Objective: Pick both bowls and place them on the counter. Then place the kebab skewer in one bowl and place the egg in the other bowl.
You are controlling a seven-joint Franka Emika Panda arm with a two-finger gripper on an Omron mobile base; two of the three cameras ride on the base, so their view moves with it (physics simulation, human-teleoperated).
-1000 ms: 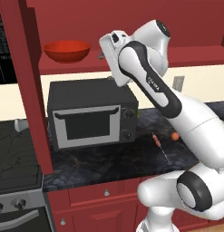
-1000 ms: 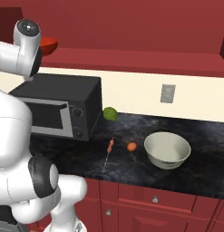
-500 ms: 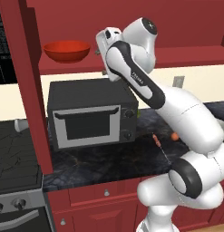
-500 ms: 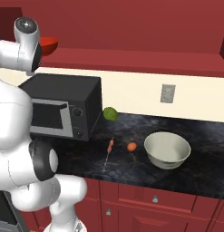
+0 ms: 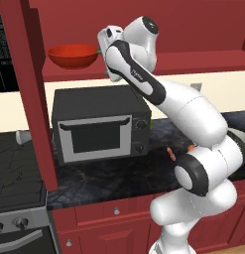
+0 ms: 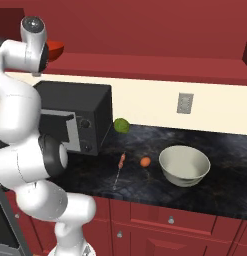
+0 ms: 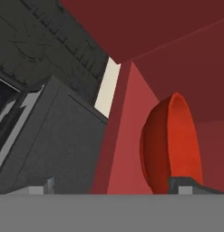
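Bowls: red bowl (image 5: pixel 73 55) on shelf, cream bowl (image 6: pixel 184 165) on surface (image 6: pixel 230 190), both empty
Tool (image 7: pixel 115 186) fingers apart, beside red bowl; skewer (image 6: pixel 120 167) and egg (image 6: pixel 145 161) left of cream bowl

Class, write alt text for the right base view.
A pale bowl sits on the dark counter, with an egg and kebab skewer lying to its left. A red bowl rests on a shelf above the microwave.
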